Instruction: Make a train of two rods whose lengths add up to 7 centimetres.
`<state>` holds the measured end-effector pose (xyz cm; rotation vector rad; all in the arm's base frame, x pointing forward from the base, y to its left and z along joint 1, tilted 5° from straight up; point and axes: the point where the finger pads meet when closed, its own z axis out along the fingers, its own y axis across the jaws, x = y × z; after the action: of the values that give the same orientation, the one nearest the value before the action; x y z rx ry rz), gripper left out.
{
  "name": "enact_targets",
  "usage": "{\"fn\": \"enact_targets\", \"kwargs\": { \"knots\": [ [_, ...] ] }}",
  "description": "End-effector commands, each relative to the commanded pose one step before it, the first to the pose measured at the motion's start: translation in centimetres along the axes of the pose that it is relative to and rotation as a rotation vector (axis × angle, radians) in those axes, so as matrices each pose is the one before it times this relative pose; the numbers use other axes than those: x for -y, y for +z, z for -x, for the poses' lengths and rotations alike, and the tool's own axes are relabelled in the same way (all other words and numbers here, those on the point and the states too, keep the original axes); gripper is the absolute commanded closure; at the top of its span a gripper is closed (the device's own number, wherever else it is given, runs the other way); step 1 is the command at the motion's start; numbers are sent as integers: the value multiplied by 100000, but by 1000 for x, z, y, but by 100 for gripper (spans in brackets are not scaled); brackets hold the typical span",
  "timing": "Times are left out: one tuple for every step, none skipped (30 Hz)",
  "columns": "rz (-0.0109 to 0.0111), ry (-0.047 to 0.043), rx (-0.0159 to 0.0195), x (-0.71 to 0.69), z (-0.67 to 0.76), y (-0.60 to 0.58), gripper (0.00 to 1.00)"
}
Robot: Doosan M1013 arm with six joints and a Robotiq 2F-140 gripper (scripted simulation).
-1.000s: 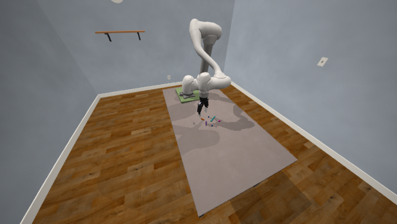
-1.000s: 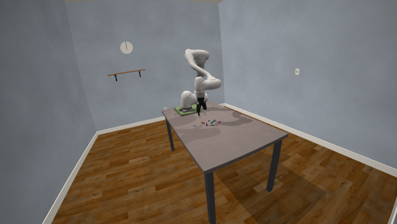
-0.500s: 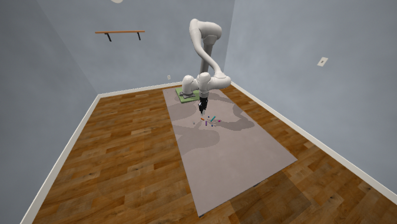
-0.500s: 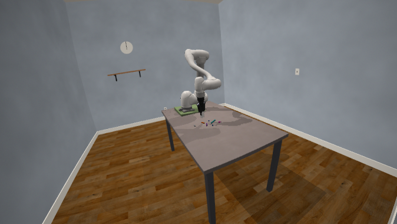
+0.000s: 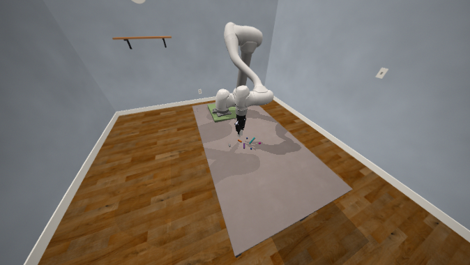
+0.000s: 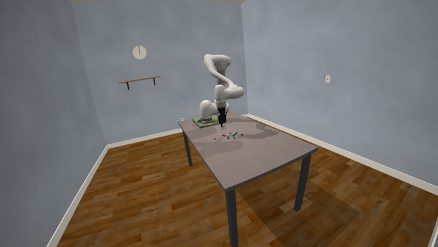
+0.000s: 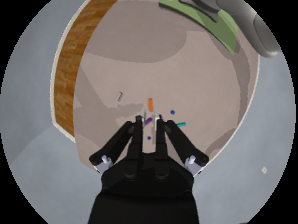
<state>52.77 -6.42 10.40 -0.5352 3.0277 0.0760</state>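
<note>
The hand (image 5: 240,134) (image 6: 223,127) (image 7: 150,111) is above the table (image 5: 279,209) (image 6: 266,162) (image 7: 200,75), pointing down, with its fingers drawn near each other and a narrow gap between them. It is released: it grasps no rod. In the wrist view, the orange rod (image 5: 239,141) (image 6: 223,135) (image 7: 150,105) shows just beyond the fingertips, nearly in line with the gap.

The orange rod lies flat on the table. Seen from the top view, the other rods are placed around it like this. The grey rod (image 5: 229,145) (image 6: 214,139) (image 7: 119,96) is to its left and a little nearer the camera. One blue rod (image 5: 247,138) (image 6: 230,132) (image 7: 172,112) is to its right and slightly farther back. The turquoise rod (image 5: 252,140) (image 6: 235,134) (image 7: 181,124) is farther to its right, set on a slant, and the magenta rod (image 5: 259,143) (image 6: 242,134) is farther right again. The purple rod (image 5: 244,146) (image 6: 228,137) (image 7: 148,121) is nearer the camera and a little to its right; the other blue rod (image 5: 251,148) (image 6: 234,138) (image 7: 149,138) is beyond that, to the right and nearer still.

The orange and grey rods are apart, and so are the purple rod and both blue rods, so neither pair forms a train. The arm (image 5: 231,42) (image 6: 212,68) stands on a green plate (image 5: 216,119) (image 6: 201,125) (image 7: 230,42), behind the orange rod.
</note>
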Motion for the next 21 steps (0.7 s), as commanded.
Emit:
{"fn": "enact_targets", "kwargs": {
  "knots": [
    [14, -1, 16, -3, 1, 6, 85],
    [-1, 1, -1, 0, 0, 13, 85],
    [-1, 1, -1, 0, 0, 19, 85],
    [-1, 2, -2, 0, 0, 26, 85],
    [-2, 2, -2, 0, 0, 33, 85],
    [-2, 3, -3, 0, 1, 41, 85],
    [0, 0, 0, 0, 0, 0, 85],
    [0, 0, 0, 0, 0, 0, 85],
    [-3, 4, -3, 0, 1, 49, 85],
    [-3, 4, -4, -1, 1, 57, 85],
    [-4, 5, -4, -1, 1, 66, 85],
    [-4, 6, -5, -1, 1, 75, 85],
    [-5, 6, -5, -1, 1, 84, 85],
    [0, 0, 0, -1, 1, 92, 85],
    [0, 0, 0, -1, 1, 101, 85],
    [0, 0, 0, -1, 1, 109, 85],
    [0, 0, 0, -1, 1, 117, 85],
    [0, 0, 0, -1, 1, 124, 85],
    [0, 0, 0, -1, 2, 130, 85],
    [0, 0, 0, -2, 1, 137, 85],
    [0, 0, 0, -2, 1, 143, 85]
  ]
}}
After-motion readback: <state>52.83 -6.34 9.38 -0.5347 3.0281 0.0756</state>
